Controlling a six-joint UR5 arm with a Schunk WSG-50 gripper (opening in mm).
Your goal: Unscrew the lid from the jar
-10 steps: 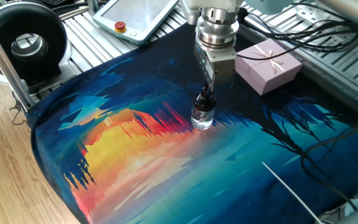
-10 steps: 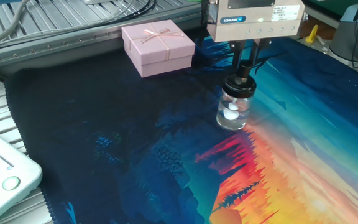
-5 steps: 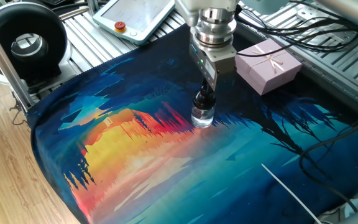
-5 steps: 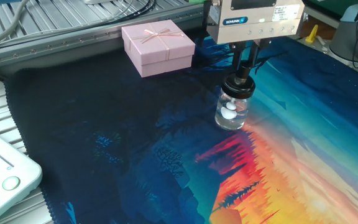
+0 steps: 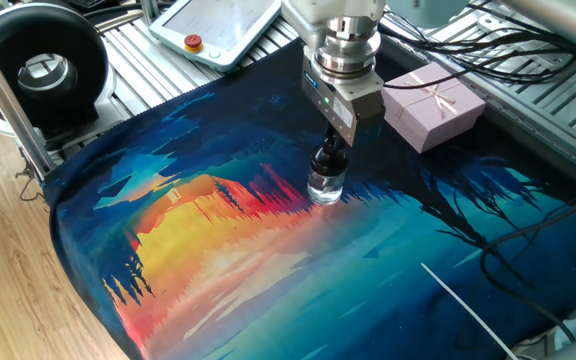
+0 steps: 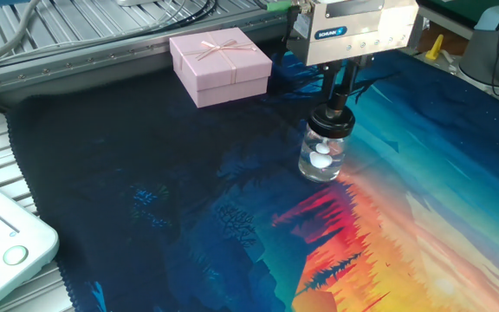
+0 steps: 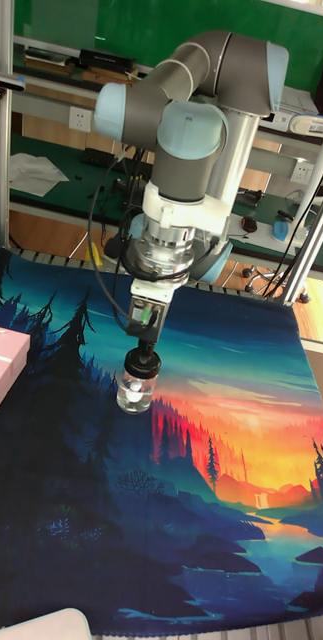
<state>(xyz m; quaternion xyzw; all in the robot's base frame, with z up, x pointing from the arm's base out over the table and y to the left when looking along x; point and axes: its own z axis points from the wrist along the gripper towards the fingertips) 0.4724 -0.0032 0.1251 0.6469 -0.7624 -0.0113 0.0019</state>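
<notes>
The fingers (image 6: 340, 90) are clamped on the black lid (image 6: 332, 120) of the jar (image 6: 321, 156), beside the pink box (image 6: 221, 66); the blue gripper label is too small to read.

tool (image 6: 337, 97) | body turned about its vertical axis while clamped on lid (image 6: 333, 120) | jar (image 6: 322, 156) nudged slightly left
</notes>
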